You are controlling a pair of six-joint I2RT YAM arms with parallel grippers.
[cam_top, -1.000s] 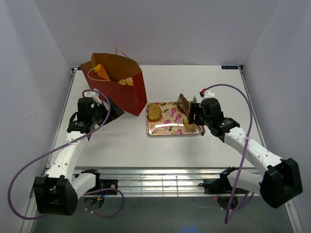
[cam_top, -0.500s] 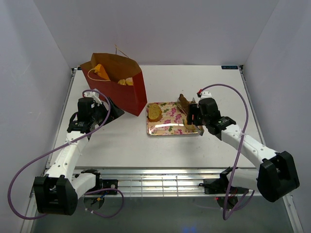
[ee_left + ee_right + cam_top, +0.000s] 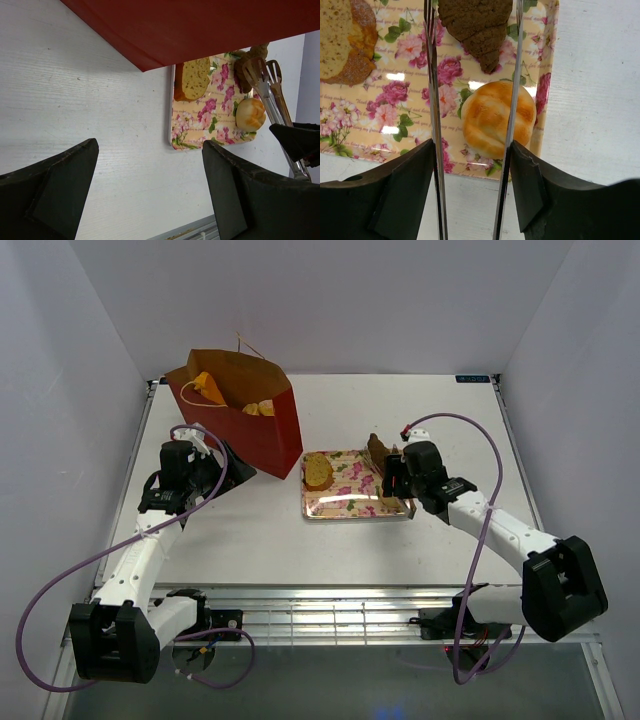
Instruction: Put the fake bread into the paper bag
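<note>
First, the left end effector (image 3: pixel 150 150) hangs wide open and empty beside the upright dark red paper gift bag (image 3: pixel 250 425), which has golden toy pastries (image 3: pixel 258 408) inside. On the pink floral rectangular tray (image 3: pixel 350 504) lie a toast slice (image 3: pixel 318 470), a brown croissant (image 3: pixel 477 25) tapering toward the right end effector (image 3: pixel 472 147), and a round golden roll (image 3: pixel 492 120). That end effector clamps slim metal tongs (image 3: pixel 434 125), whose parted arms run past the roll toward the croissant.

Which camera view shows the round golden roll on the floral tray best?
The right wrist view: the round roll fills the middle, lying on the tray between the arms of the tongs. The left wrist view shows it small at the tray's end; the top external view mostly hides it under the right arm.
</note>
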